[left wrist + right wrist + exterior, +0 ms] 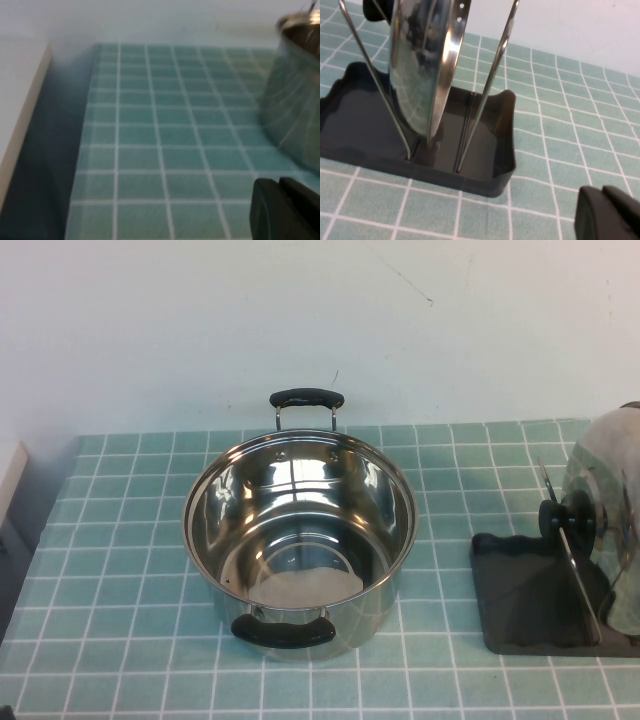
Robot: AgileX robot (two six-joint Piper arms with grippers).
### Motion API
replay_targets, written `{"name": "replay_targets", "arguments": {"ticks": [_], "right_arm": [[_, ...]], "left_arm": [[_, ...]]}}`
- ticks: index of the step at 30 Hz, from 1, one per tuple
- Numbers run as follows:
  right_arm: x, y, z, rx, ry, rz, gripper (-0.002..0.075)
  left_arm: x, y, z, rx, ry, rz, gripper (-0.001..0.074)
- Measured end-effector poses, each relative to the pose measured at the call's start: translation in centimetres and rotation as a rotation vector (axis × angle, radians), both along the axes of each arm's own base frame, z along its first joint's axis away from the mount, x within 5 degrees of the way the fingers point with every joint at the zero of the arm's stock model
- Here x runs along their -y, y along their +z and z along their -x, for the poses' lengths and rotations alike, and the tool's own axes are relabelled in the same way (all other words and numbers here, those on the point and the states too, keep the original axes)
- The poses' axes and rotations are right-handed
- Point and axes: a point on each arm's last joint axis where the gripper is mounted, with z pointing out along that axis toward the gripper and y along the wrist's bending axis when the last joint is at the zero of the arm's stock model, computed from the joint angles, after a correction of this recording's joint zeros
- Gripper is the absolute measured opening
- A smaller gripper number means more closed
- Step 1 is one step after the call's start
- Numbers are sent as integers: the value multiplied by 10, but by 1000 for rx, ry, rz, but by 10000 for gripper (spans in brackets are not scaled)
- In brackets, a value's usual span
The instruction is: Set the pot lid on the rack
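Note:
The pot lid point(605, 490), shiny with a black knob point(566, 521), stands on edge in the dark rack point(520, 590) at the table's right side. In the right wrist view the lid point(420, 65) sits between wire dividers point(490, 85) in the rack point(365, 125). My right gripper point(603, 193) is shut and empty, low over the tiles beside the rack and apart from it. My left gripper point(280, 186) is shut and empty, low over the tiles left of the pot. Only a tip of the left gripper shows in the high view.
A steel pot point(300, 535) with two black handles stands open at the table's middle; it also shows in the left wrist view point(295, 85). A white ledge point(8, 475) borders the table's left edge. A white wall runs behind the table.

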Motion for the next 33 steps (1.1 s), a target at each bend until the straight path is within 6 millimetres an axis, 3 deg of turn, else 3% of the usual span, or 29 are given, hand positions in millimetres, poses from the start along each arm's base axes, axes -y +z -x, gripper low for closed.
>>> {"name": "replay_targets", "arguments": {"ticks": [2, 33], "right_arm": [[0, 0, 0, 0, 0, 0, -1], [0, 0, 0, -1, 0, 0, -1]], "left_arm": [[-3, -10, 2, -55, 32, -46, -2], [-6, -9, 7, -16, 71, -95, -2]]}}
